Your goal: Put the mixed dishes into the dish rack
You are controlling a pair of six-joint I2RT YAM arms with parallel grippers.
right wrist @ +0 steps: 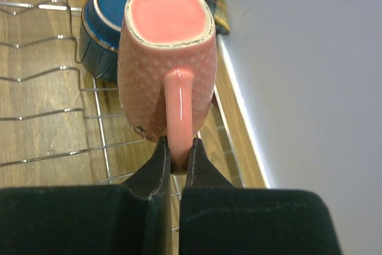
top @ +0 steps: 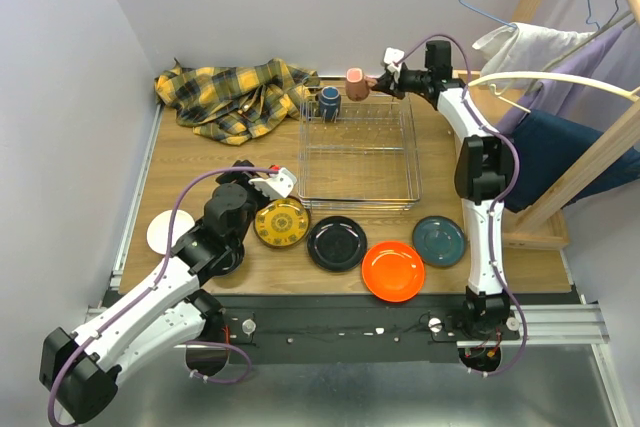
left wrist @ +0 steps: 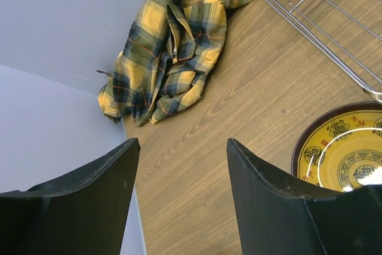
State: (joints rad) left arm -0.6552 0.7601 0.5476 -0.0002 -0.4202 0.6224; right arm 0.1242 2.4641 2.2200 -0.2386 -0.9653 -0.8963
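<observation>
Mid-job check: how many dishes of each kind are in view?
Plates: 4 (yellow patterned plate, black plate, orange plate, teal plate)
White round dish, partly hidden: 1
Cups: 2 (blue cup in dish rack, pink cup in right fingers)
Total: 7

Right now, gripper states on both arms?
Left gripper: open, holding nothing.
Right gripper: closed on the pink cup, by its handle.

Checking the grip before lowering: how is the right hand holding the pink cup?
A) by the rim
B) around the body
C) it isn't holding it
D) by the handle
D: the right wrist view shows the right hand pinched shut on the handle of the pink cup.
</observation>
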